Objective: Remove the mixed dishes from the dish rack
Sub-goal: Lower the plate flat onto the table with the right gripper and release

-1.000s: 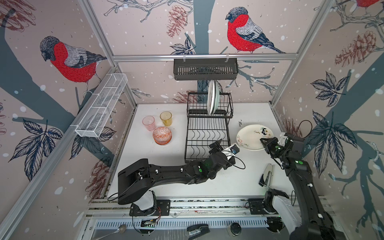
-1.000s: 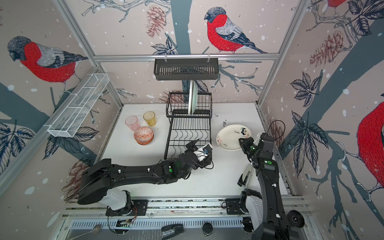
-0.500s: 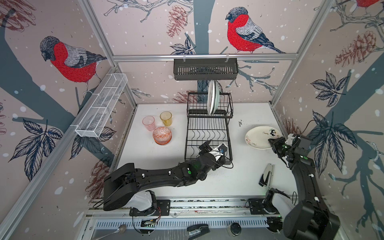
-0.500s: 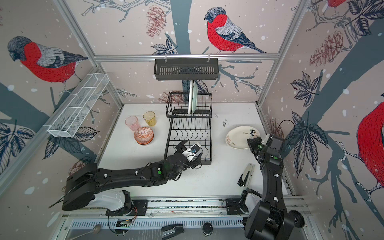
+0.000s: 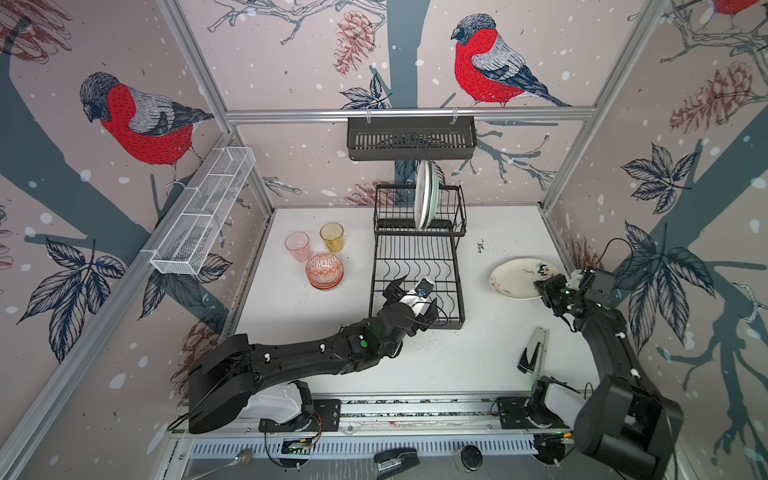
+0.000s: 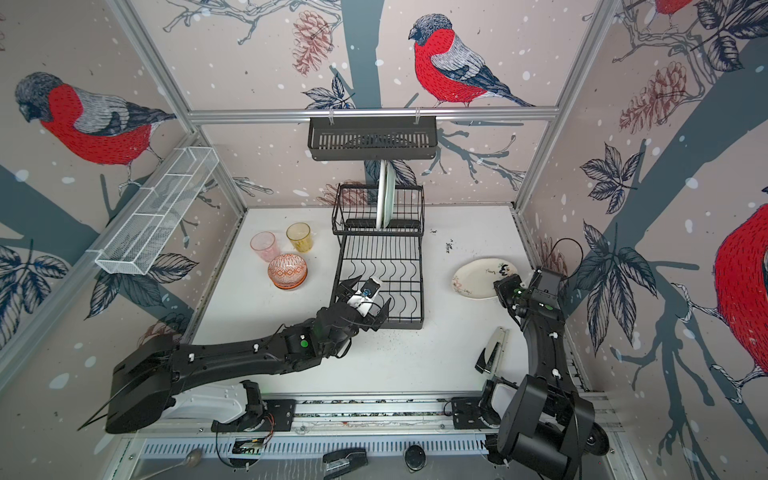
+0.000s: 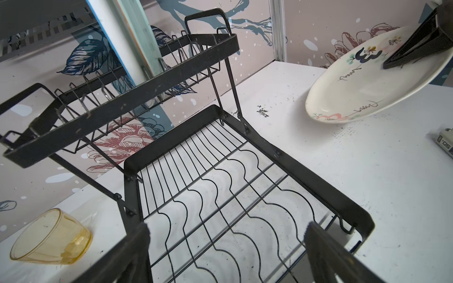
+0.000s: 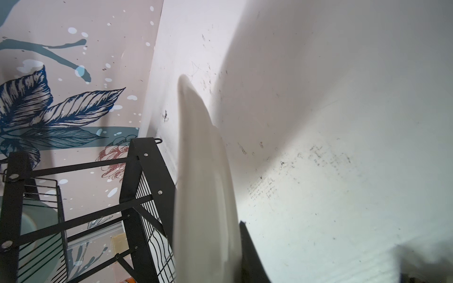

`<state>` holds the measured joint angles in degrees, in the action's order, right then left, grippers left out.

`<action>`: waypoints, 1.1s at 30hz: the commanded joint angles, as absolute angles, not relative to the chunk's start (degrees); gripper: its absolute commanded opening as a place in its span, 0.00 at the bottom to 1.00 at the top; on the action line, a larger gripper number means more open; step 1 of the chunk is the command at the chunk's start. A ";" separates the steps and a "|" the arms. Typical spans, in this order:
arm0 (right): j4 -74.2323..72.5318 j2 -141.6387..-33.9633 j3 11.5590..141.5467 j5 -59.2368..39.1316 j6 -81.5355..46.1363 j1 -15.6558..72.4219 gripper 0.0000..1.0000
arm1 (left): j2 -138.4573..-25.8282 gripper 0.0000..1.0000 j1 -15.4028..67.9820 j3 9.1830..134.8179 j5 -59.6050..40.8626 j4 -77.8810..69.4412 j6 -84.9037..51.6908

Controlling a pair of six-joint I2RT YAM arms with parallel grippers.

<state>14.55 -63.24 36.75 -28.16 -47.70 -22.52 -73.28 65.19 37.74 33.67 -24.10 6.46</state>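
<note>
The black two-tier dish rack (image 5: 419, 232) (image 6: 379, 232) stands mid-table. Two plates (image 5: 424, 199) (image 6: 383, 199) stand on edge in its raised basket, and the lower tray holds nothing. My left gripper (image 5: 411, 299) (image 7: 228, 230) hangs open over the tray's front end. To the right, my right gripper (image 5: 544, 289) (image 6: 500, 286) is shut on the rim of a cream flowered plate (image 5: 515, 277) (image 7: 362, 83) (image 8: 203, 183), which tilts with its low edge at the table. A pink tumbler (image 5: 298, 246), an amber tumbler (image 5: 332, 237) (image 7: 51, 237) and an orange patterned bowl (image 5: 324, 271) sit left of the rack.
A black slotted shelf basket (image 5: 410, 137) hangs on the back rail above the rack. A white mesh tray (image 5: 203, 212) runs along the left wall. A grey and black hand tool (image 5: 534, 351) lies on the table near the right arm's base.
My left gripper has drawn back leftward from beside the rack's front right corner to over its lower tray. The right gripper has shifted the cream plate a little rightward, away from the rack.
</note>
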 commanded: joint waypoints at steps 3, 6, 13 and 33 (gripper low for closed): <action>8.39 -65.53 38.47 -26.04 -46.67 -19.88 0.00 | -71.27 0.98 64.26 36.51 34.72 -27.75 4.83; 7.72 -67.50 39.20 -25.07 -46.93 -18.48 0.00 | -70.65 0.98 63.90 36.23 34.80 -27.71 4.48; 6.36 -73.56 40.54 -23.73 -45.24 -15.60 0.00 | -68.25 0.98 63.64 34.19 36.45 -30.02 3.96; 7.59 -82.00 42.27 -17.55 -42.27 -11.16 0.18 | -64.95 0.98 62.75 30.92 38.96 -33.49 2.94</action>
